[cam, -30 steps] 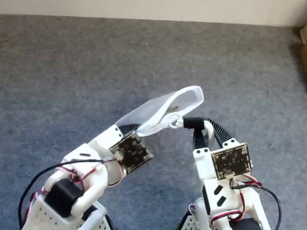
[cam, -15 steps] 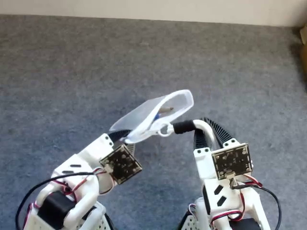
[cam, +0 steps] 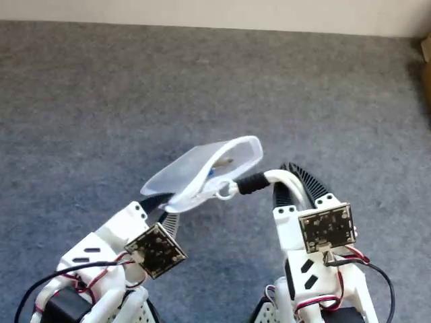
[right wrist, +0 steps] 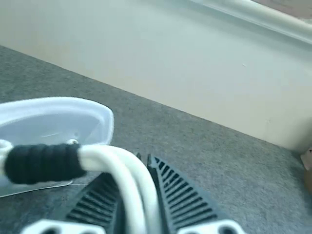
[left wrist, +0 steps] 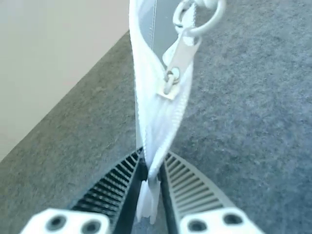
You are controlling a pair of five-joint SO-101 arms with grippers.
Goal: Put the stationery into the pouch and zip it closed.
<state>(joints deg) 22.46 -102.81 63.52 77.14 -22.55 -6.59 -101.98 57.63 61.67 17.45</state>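
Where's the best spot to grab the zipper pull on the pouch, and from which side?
Probably the zipper pull's ring, approached from the side away from the left hand, which clamps the pouch's end: the ring stands clear of the fabric.

pouch (cam: 202, 168): translucent white | cord (cam: 279, 177): white, black wrap | carpet (cam: 101, 101): mottled grey | wall (cam: 202, 10): cream

Left claw (cam: 161, 200) grips the pouch (cam: 202, 168) end; right claw (cam: 289, 173) grips its cord (cam: 250, 182).
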